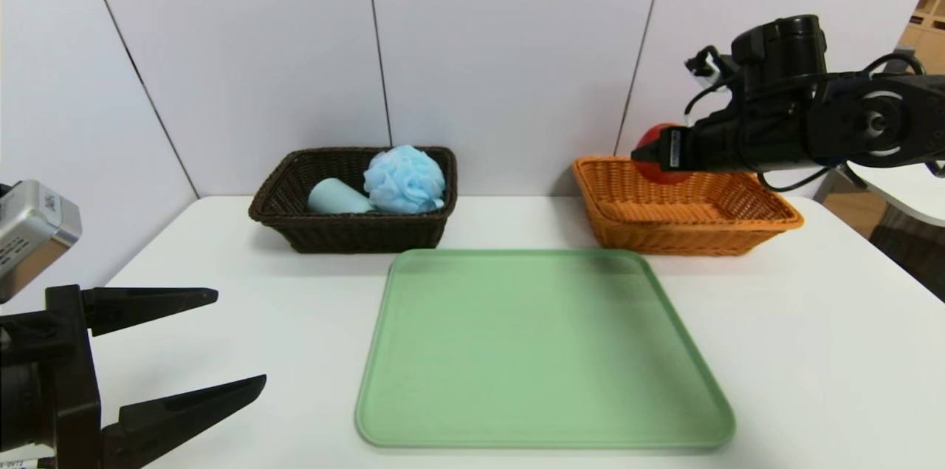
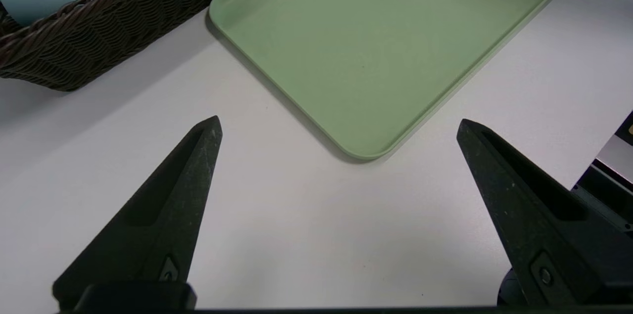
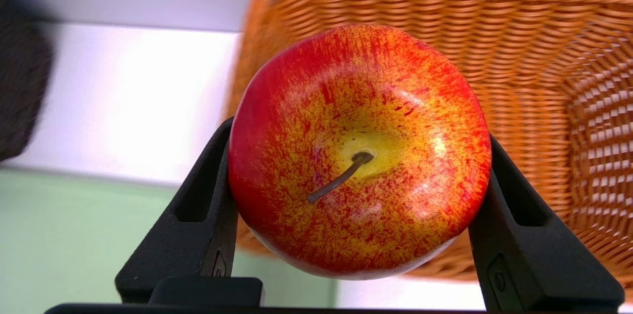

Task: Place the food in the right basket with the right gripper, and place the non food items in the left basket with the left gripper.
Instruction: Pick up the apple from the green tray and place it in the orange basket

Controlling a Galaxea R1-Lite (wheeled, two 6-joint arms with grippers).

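In the head view, the right hand (image 1: pixel 659 149) is at the orange basket (image 1: pixel 694 233), above its left part, and it grasps the red apple (image 1: pixel 653 151). The apple is over the basket, not resting in it. The dark brown basket (image 1: pixel 362 233) stands well apart, on the left side of the desk (image 1: pixel 310 351). Inside it lie the blue cup (image 1: pixel 336 197), tilted on its side, and the light-blue bath puff (image 1: pixel 405 179), just beside each other. The green tray (image 1: pixel 543 351) lies flat in front, between the viewer and the two baskets. Behind the baskets there is a white wall (image 1: pixel 502 48). The left hand (image 1: pixel 242 336) is near the left front of the desk, released, with its fingers wide apart.

In the left wrist view, between these fingers one sees only the desk and one tray corner.

In the right wrist view, both fingers press the apple's sides, its stem is visible, and the woven basket is behind it.
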